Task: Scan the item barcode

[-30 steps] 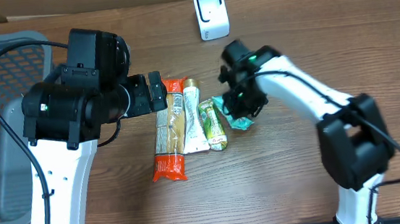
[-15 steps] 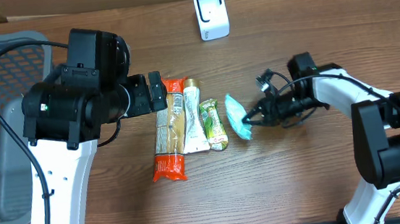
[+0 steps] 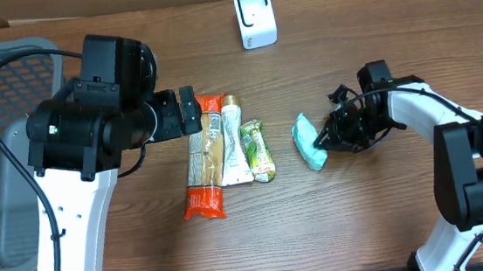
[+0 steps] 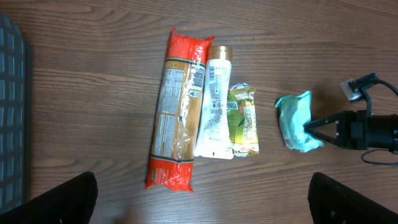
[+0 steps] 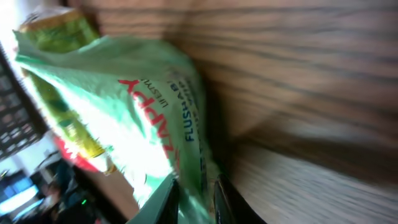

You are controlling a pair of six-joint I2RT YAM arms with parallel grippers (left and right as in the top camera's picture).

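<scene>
Straddling: I am flanking one edge of the teal wipes packet [image 3: 308, 141] with my right gripper [image 3: 323, 141], the fingertips a narrow gap apart with film between them. My right wrist view is so close and blurred that I cannot tell whether I am actually biting it
Packet place: it is lying tilted on the table [image 3: 364, 230], just right of the green snack sachet [image 3: 258, 150] and well apart from the white scanner [image 3: 255, 18] at the far edge
Left gripper: I am holding my left gripper [image 4: 202, 202] with its jaws wide apart, gripping nothing, and hovering above the row of pasta pack [image 3: 204, 161], white tube [image 3: 232, 145] and sachet
Packet feel: I am judging it light and soft, a floppy film pouch that is creasing rather than keeping its shape, and the glossy wrap is probably slippery
Where to hold: I am favouring the flat sealed seam at the end, because the padded middle is likely to squash and slide under a pinch. I am also wanting to stay clear of the barcode, which is not showing in these views
Risk: I am expecting a one-end pinch to let the pouch droop, folding its printed face away from the scanner
</scene>
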